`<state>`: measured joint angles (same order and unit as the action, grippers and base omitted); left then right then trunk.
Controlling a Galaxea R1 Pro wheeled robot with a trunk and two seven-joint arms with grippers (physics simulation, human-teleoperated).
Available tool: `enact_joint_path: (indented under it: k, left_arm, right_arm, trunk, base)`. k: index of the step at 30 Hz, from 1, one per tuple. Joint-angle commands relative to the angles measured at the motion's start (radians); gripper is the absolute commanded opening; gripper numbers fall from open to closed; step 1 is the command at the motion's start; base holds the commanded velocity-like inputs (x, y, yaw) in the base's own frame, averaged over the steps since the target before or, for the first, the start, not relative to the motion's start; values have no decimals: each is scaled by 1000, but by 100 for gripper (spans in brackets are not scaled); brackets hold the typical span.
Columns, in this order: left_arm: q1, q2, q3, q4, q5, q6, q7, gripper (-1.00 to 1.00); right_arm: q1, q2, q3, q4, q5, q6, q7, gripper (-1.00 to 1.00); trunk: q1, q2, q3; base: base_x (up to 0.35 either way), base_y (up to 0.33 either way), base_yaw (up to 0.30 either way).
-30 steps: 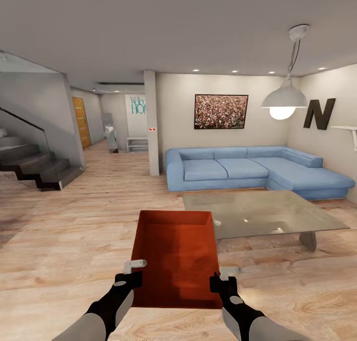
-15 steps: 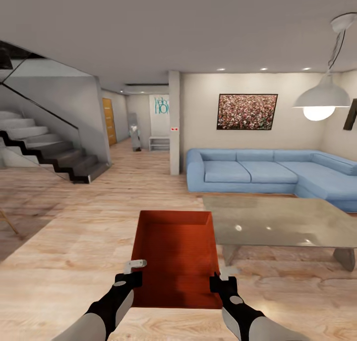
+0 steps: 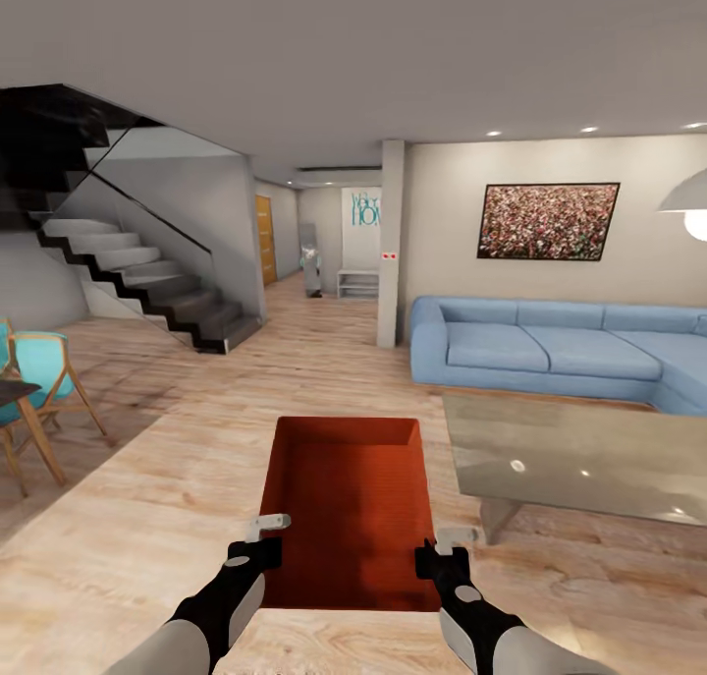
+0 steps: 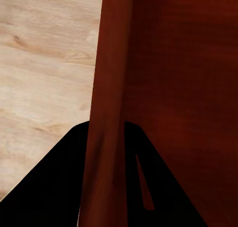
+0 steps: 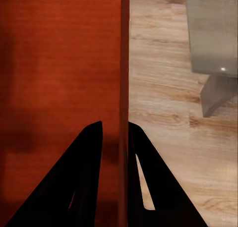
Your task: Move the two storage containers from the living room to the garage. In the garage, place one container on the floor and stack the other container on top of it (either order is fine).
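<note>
The storage container hangs level in front of the robot above the living room's wood plank floor, just beside the glass coffee table, with the blue sofa beyond. The left tool is clamped on its left wall and the right tool on its right wall, each wall pinched between that tool's fingers. Holding opposite walls likely keeps the lidless box steady and level for the drive to the garage.
</note>
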<state>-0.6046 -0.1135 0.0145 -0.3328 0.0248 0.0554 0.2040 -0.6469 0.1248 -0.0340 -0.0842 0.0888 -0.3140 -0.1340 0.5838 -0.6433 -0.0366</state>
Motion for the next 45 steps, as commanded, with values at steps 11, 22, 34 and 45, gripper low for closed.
enact_joint_path:
  k: [11, 22, 34, 45]
  left_arm:
    - [0, -2, 11, 1, 9, 6, 7, -100]
    - [0, 0, 13, 8, 9, 6, 2, -100]
    - [0, 0, 13, 11, 9, 6, 1, -100]
    - [0, 0, 13, 11, 9, 6, 1, -100]
  right_arm:
    - [-1, 1, -46, -3, 17, -5, -1, -100]
    - [-1, 0, -46, -3, 17, -5, -1, -100]
    - [-1, 0, -46, -3, 17, -4, -1, -100]
    - [-2, 1, -46, -3, 17, -5, -1, -100]
  trunk:
    - [0, -2, -2]
    - [0, -2, -2]
    - [0, -2, -2]
    - [0, -2, -2]
  base:
    - [0, 0, 300]
    - [41, 0, 163]
    - [303, 0, 2]
    - [321, 0, 0]
